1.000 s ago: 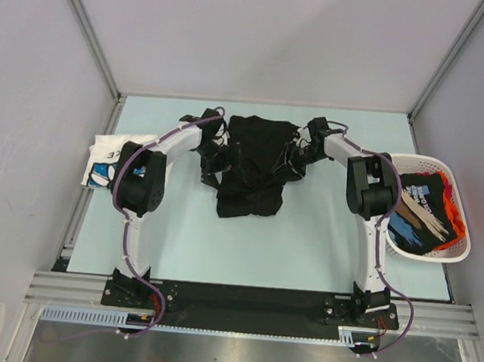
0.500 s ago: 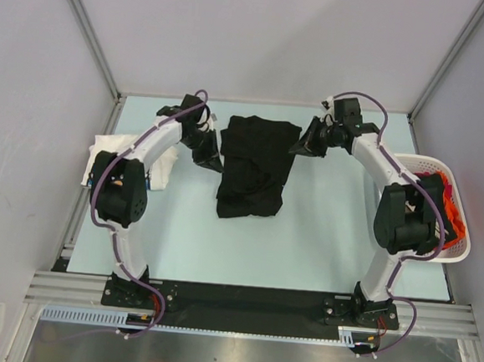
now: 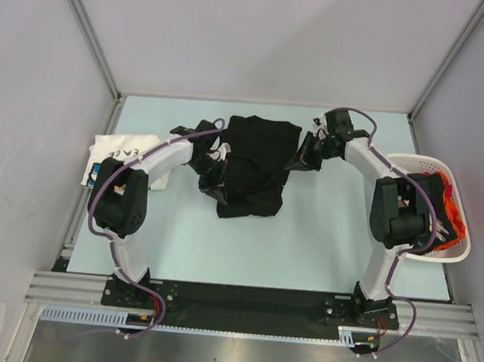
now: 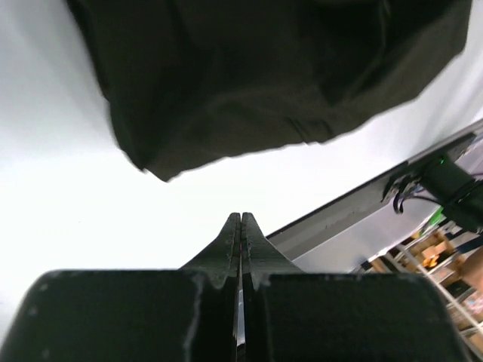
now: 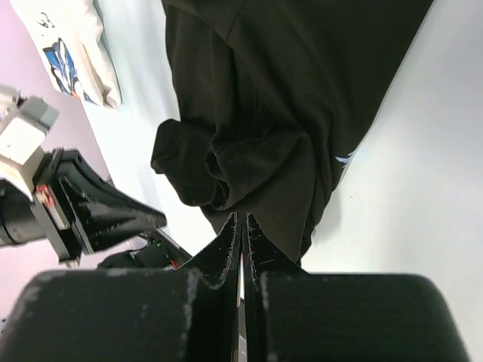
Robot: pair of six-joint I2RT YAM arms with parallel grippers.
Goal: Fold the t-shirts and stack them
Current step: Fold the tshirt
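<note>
In the top view, the large t-shirt (image 3: 256, 167) lies on the table (image 3: 330, 238) at upper centre of the frame. The left gripper (image 3: 218, 192) sits at its lower left edge and the right gripper (image 3: 296, 163) at its upper right edge. A second t-shirt (image 3: 117, 154) lies far left by the table's edge, and the basket (image 3: 434, 256) stands at the far right edge, holding more t-shirts (image 3: 447, 216).

Both arms rise from their bases and bend at the elbow, forearms reaching inward. The left arm (image 3: 126, 199) ends in the left claw (image 4: 241, 220), its fingers (image 4: 229, 243) pressed flat together. The right arm (image 3: 393, 211) carries the right claw (image 5: 241, 219), closed just as tightly and pointing leftward.
</note>
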